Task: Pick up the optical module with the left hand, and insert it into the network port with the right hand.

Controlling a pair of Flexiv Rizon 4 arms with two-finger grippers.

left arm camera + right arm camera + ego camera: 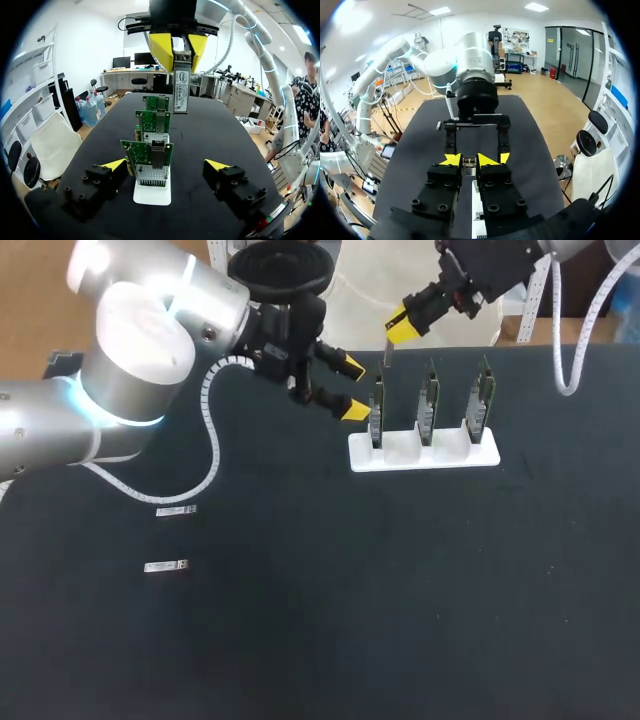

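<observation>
Right gripper: our right gripper (404, 326) comes in from the far right corner of the head view, its yellow fingers clamped from two sides on the upper end of the optical module (386, 357).
Optical module: it hangs upright below our right fingers, above the leftmost board and clear of it. In the left wrist view the same module (181, 89) hangs label-side towards the camera, above and to the right of the nearest board. We cannot tell how closely it lines up with a port.
Left gripper: our left gripper (353, 388) has its fingers wide apart and holds nothing. It sits just beside the left end of the holder. In its own wrist view one fingertip stands on each side of the nearest board, touching neither.
Holder: a white holder (420, 456) stands on the dark table (400, 600) and carries three green circuit boards (428, 402) upright in a row.
Network port: the nearest board shows a metal network port (158, 154) in the left wrist view.
Loose parts: two more small modules (166, 567) lie flat on the table, well apart from the holder, near our left arm.
</observation>
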